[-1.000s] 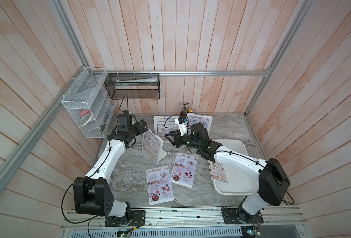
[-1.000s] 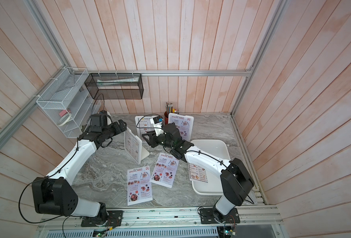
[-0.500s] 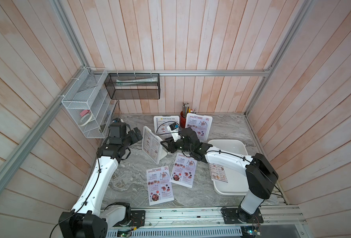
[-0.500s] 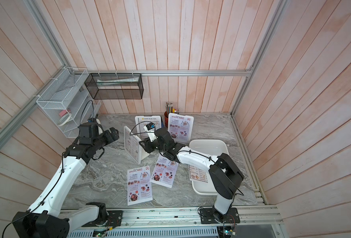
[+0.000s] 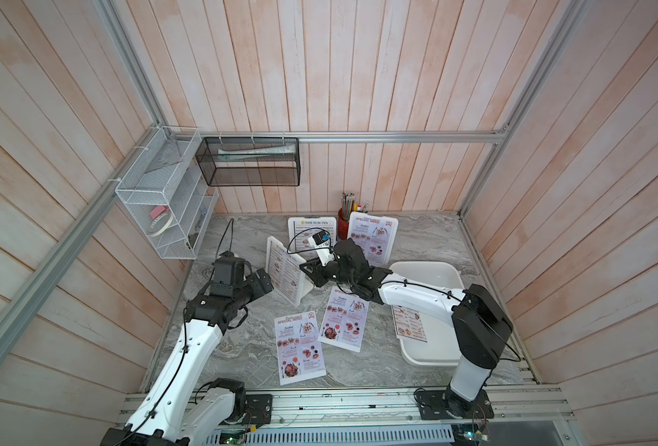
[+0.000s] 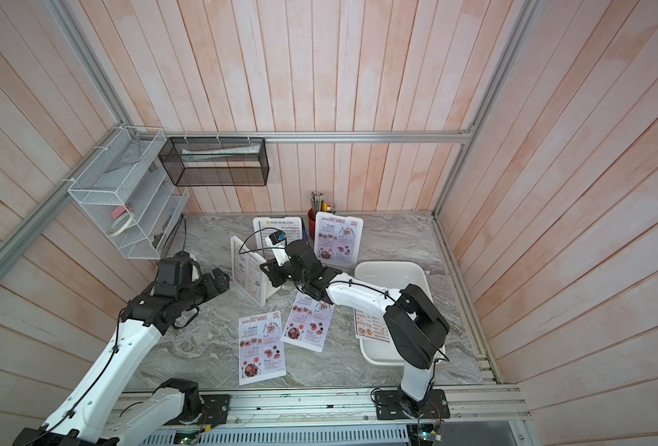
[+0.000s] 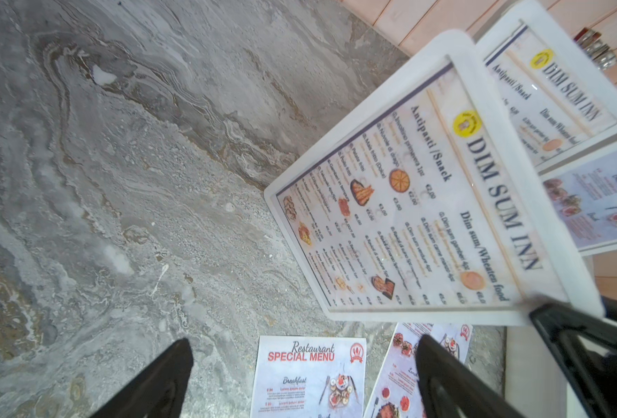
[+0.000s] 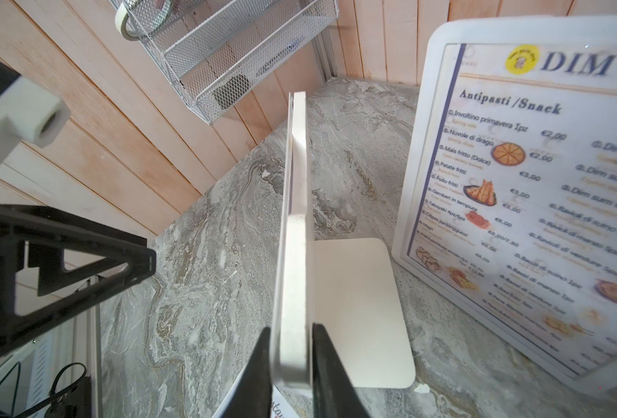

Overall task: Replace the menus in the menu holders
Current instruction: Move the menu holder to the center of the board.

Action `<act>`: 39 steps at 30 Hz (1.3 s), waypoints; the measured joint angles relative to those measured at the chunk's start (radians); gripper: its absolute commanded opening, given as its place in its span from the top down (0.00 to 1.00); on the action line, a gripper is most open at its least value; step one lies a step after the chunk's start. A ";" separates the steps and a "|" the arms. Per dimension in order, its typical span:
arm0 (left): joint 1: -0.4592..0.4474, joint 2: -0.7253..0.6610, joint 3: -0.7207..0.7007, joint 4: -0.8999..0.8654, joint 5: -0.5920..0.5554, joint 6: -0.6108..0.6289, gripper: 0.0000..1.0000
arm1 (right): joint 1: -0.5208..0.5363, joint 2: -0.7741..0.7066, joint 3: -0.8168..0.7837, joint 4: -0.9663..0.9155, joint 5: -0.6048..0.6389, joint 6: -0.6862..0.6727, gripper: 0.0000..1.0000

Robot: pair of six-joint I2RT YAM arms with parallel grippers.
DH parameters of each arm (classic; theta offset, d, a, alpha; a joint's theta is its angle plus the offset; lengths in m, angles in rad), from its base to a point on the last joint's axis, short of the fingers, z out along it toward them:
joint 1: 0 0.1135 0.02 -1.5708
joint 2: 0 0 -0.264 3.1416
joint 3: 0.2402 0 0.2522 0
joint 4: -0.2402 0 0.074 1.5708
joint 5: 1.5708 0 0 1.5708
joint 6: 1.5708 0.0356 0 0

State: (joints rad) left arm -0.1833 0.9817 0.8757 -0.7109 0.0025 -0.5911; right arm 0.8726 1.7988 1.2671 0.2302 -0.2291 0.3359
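Observation:
My right gripper [image 8: 290, 331] is shut on the side edge of the nearest menu holder [image 5: 303, 287], which holds a DIM SUM INN menu [image 7: 408, 202]. To the left of that holder my left gripper [image 7: 301, 356] hangs open and empty above the table. Behind stand a second holder [image 5: 312, 222] with a DIM SUM INN menu and a third holder [image 5: 393, 222] with a SPECIAL MENU sheet. Two loose SPECIAL MENU sheets [image 5: 300, 347] [image 5: 345, 318] lie flat in front. In both top views another DIM SUM INN sheet [image 6: 372, 326] lies in the white tray [image 5: 435, 270].
A red cup of pencils [image 5: 345, 220] stands between the two back holders. A white wire shelf [image 5: 161, 204] hangs on the left wall and a black mesh basket [image 5: 248, 162] on the back wall. The tray sits at the right, under my right arm.
My right gripper moved left to the near holder and closed on its edge. My left gripper drew back from the holder toward the front, still open.

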 measured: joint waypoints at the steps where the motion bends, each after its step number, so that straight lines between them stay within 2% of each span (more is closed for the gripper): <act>1: -0.012 0.000 -0.005 0.000 0.000 -0.006 0.02 | 0.000 0.006 0.002 0.006 -0.002 -0.002 0.86; 7: -0.045 0.005 -0.027 0.011 -0.003 -0.032 0.03 | 0.000 0.054 0.043 0.042 -0.016 -0.009 0.91; 21: -0.164 0.061 -0.137 0.076 0.009 -0.119 0.06 | 0.000 0.239 0.219 0.139 -0.141 -0.041 0.84; 25: -0.169 0.078 -0.190 0.116 0.027 -0.156 0.08 | 0.000 0.296 0.280 0.163 -0.176 -0.051 0.76; 29: -0.171 0.090 -0.230 0.145 0.026 -0.186 0.11 | 0.000 0.338 0.361 0.156 -0.222 -0.063 0.64; 34: -0.172 0.144 -0.234 0.220 0.014 -0.211 0.17 | -0.003 0.303 0.372 0.131 -0.263 -0.094 0.56; 39: -0.176 0.217 -0.219 0.290 -0.024 -0.215 0.22 | -0.019 0.145 0.273 0.113 -0.290 -0.113 0.55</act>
State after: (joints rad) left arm -0.3595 1.1992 0.6563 -0.4213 -0.0212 -0.8059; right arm 0.8532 1.9442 1.5398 0.3428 -0.5186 0.2226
